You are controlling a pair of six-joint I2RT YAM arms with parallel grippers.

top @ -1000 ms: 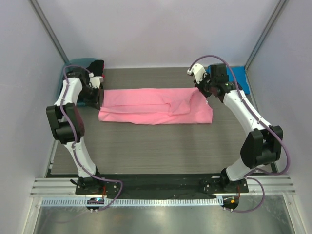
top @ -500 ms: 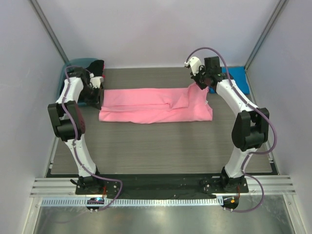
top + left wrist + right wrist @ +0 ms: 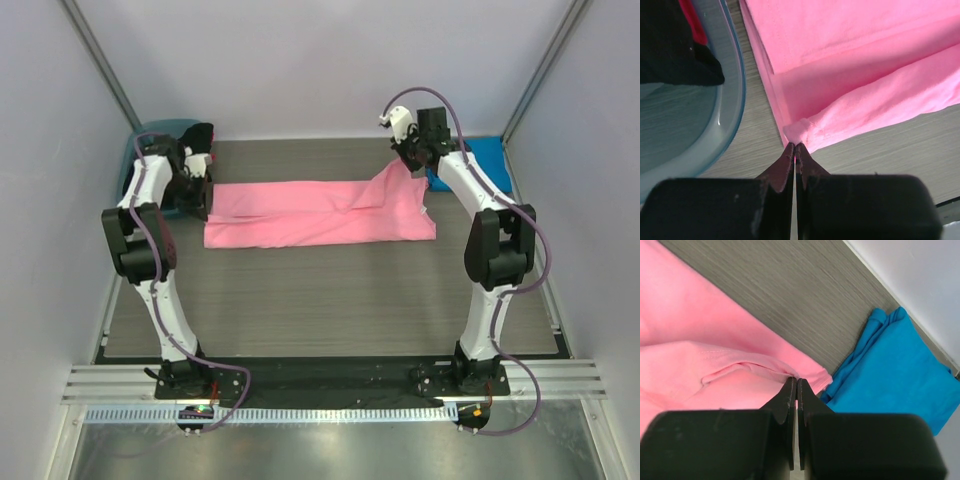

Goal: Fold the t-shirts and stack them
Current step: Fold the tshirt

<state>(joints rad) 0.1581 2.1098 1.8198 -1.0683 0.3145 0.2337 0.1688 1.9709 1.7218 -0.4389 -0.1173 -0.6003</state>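
Cloth of the pink t-shirt [image 3: 310, 212], across mid-frame, we find pinched at either end by left gripper [image 3: 795, 146] and right gripper [image 3: 796, 381], blue t-shirt [image 3: 495, 165] upper right.

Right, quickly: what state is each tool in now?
Left tool: closed, pinching the pink shirt at its edge.
Right tool: closed, holding the pink shirt's corner.

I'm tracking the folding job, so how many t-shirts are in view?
2. The pink t-shirt lies lengthwise across the far middle of the table; the blue t-shirt sits folded at the far right corner. The teal tub may hide more.
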